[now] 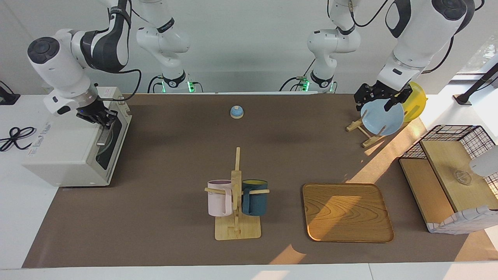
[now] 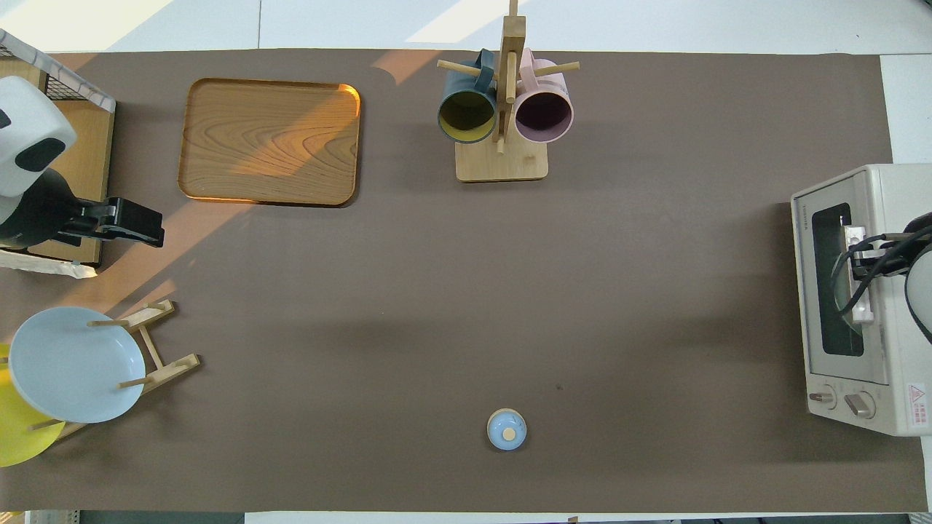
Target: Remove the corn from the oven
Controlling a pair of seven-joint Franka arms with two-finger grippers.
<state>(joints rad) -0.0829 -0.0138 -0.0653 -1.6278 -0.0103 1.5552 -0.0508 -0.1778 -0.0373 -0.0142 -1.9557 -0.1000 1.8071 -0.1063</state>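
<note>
Now, note the white toaster oven (image 1: 66, 144) (image 2: 892, 182) at the right arm's end of the bench (image 1: 175, 155) (image 2: 437, 291), with its door closed and its dark glass turned toward the middle of the bench. Cannot make out the corn through that glass from either view. See the right gripper (image 1: 104, 120) (image 2: 857, 246) clenched, down near the middle of the silver door handle (image 1: 104, 134) (image 2: 863, 309); cannot tell whether it grasps the bar or only rests against it. Find the left gripper (image 1: 375, 102) (image 2: 156, 231) released, fingers spread, waiting in the air at the left arm's end, over the bare bench between the wire basket (image 1: 459, 132) (image 2: 73, 87) and the wooden plate rack (image 1: 365, 134) (image 2: 156, 349). Note in that rack a pale blue plate (image 1: 383, 118) (image 2: 73, 364) standing on edge, with a yellow plate (image 1: 416, 101) (image 2: 22, 437) just beside it, closer to the bench's corner. See a wooden tray (image 1: 346, 212) (image 2: 269, 142) lying flat near the edge farthest from the robots, toward the left arm's end. Find a wooden mug tree (image 1: 236, 202) (image 2: 502, 164) midway along that same edge, carrying a pink mug (image 1: 220, 198) (image 2: 545, 113) and a dark blue mug (image 1: 255, 198) (image 2: 466, 113) on its pegs, one on each flank of the post. Note a small blue domed piece with a knob (image 1: 237, 112) (image 2: 506, 429) alone near the middle of the edge closest to the robots, well apart from everything else.
</note>
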